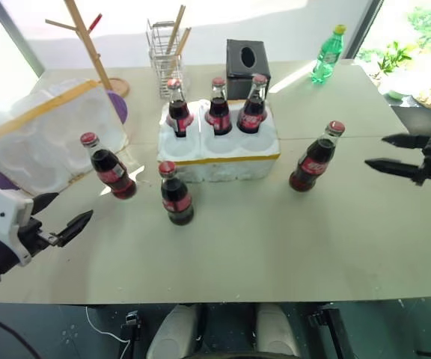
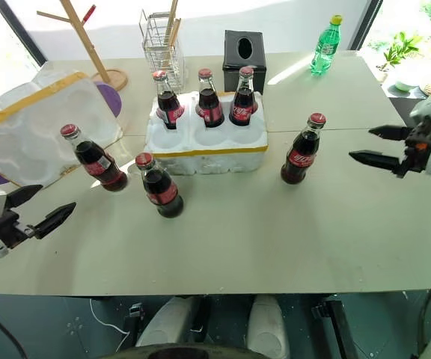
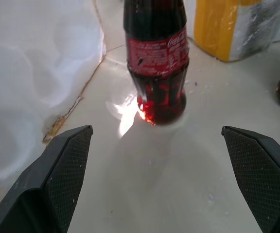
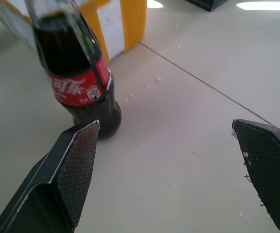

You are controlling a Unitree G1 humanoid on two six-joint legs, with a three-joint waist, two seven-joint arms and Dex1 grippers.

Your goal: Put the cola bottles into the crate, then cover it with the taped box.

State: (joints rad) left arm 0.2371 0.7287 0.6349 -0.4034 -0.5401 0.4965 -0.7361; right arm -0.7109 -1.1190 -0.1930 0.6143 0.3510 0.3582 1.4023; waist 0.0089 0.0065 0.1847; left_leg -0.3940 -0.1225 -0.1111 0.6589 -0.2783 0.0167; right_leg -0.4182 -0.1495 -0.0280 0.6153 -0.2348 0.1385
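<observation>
While both tools hang over worktop (image 1: 275, 247), nothing is held. Left tool (image 1: 64, 221) wide open, empty; one cola bottle (image 1: 109, 168) stands just ahead of it, taped box (image 1: 43, 138) beside that bottle, nearer to tool. Right tool (image 1: 389, 155) wide open, empty; another cola bottle (image 1: 316, 158) stands near its tips, not touching. Third loose bottle (image 1: 175, 194) stands between both tools, just in front of crate (image 1: 223, 153). Three bottles (image 1: 218, 108) sit in crate's far holes; near holes empty.
</observation>
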